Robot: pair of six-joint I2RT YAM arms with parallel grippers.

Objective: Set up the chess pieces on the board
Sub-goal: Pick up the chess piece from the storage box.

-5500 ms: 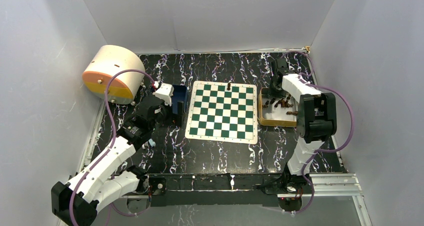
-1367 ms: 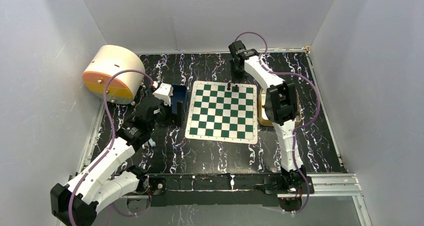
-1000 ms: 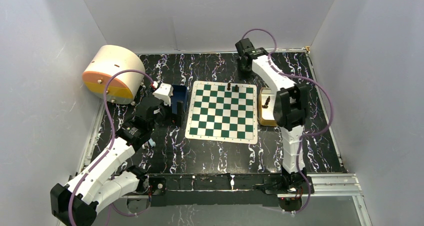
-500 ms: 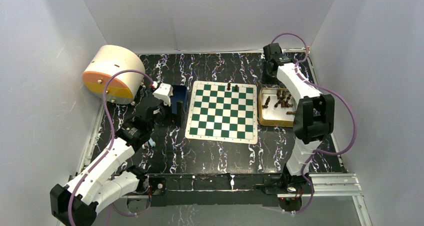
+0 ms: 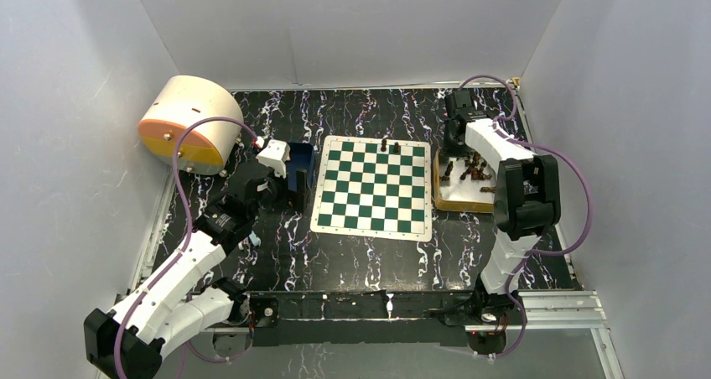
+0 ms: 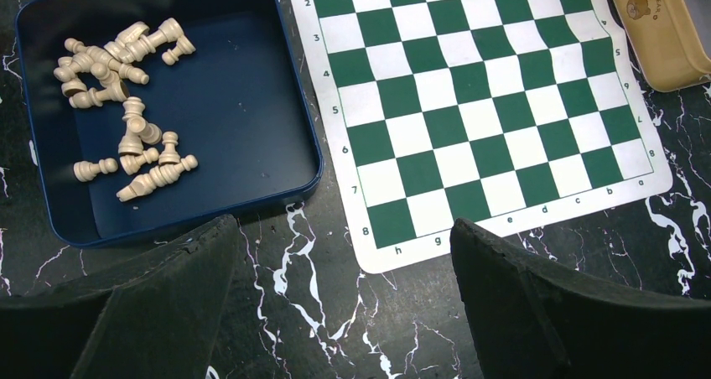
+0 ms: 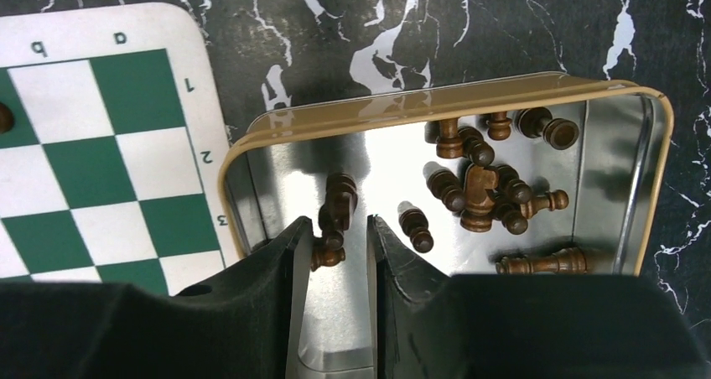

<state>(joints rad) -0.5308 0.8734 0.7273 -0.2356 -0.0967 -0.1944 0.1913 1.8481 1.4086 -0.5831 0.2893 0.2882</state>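
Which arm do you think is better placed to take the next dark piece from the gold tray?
Right: the right gripper hangs open over the dark pieces in the gold tray. The left gripper sits across the board, by the blue tray.

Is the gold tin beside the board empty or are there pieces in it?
Not empty: the gold tin holds a cluster of dark chess pieces, several lying tipped.

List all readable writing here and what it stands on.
"2 3 4 5 6 7 8": white border of the green and white checked board mat, left wrist view.
"h g" and "e d c b a": same border, near edge.
"1 2 3" and "b a", turned: same border, right wrist view.
"SWEET BEAR", tiny, uncertain: rim of the gold rectangular tin tray.
Top view: nothing legible.
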